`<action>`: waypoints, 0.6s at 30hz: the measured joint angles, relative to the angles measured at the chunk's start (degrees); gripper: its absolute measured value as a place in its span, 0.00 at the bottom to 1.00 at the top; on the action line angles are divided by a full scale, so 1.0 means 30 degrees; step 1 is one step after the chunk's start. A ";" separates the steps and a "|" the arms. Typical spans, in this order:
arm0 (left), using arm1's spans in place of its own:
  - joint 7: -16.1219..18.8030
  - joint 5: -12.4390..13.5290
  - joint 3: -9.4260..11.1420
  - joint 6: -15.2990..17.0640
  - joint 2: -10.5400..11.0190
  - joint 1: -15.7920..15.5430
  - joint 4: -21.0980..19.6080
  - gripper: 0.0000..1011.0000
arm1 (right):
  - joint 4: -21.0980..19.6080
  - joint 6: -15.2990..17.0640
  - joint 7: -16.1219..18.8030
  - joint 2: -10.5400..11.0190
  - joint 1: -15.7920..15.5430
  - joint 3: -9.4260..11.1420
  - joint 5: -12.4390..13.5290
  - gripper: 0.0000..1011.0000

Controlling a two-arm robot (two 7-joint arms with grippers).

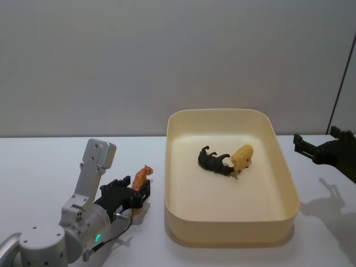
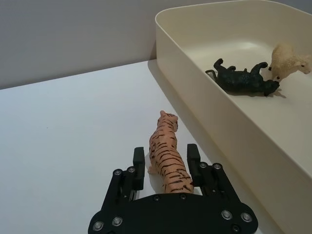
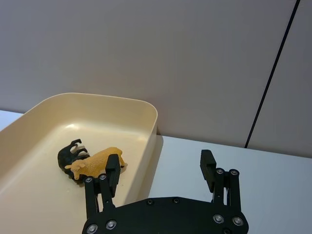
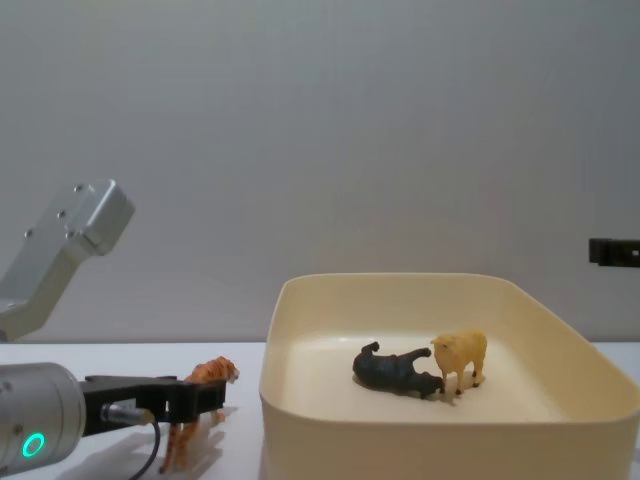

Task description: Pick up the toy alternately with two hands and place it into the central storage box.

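— Cream-yellow plastic, rounded corners: the central storage box (image 1: 231,225) sits mid-table on the white table (image 1: 44,161). What's inside?

— Two figures near the middle. A black animal (image 1: 213,162) lies on its side with legs in the air, and a tan sheep (image 1: 242,158) stands at its 3 o'clock, legs by the black one's head. The chest view shows the sheep upright, the black one toppled.

— And the toy outside?

— An orange striped tiger (image 2: 167,152) stands on the table at the box's 9 o'clock, just beside the wall but not touching it, head pointing toward 12 o'clock.

— Where is the left gripper (image 2: 165,163)?

— Low at the table, around the tiger's hindquarters. Its two black fingers (image 2: 138,165) flank the body, one on each flank, narrowly parted; from the wrist view I cannot tell whether the pads actually press the toy. The silver arm with the green ring light (image 4: 35,445) comes in from 7 o'clock.

— The right gripper (image 3: 161,170)?

— Off at the box's 3 o'clock, raised above the table, fingers spread wide and holding nothing.
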 joint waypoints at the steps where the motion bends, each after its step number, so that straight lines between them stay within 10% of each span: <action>1: -0.0012 0.0004 -0.0004 0.0004 -0.0005 -0.0016 0.0025 0.54 | 0.0001 0.0001 0.0000 0.0000 0.0000 0.0000 0.0000 0.99; 8: -0.0059 0.0024 -0.0019 0.0012 -0.0017 -0.0044 0.0067 0.30 | 0.0001 0.0001 0.0000 0.0000 -0.0001 0.0000 0.0000 0.99; 18: -0.0369 0.0376 -0.0058 -0.0248 -0.0012 -0.0162 0.0059 0.29 | 0.0001 0.0001 0.0000 0.0000 -0.0001 0.0000 0.0000 0.99</action>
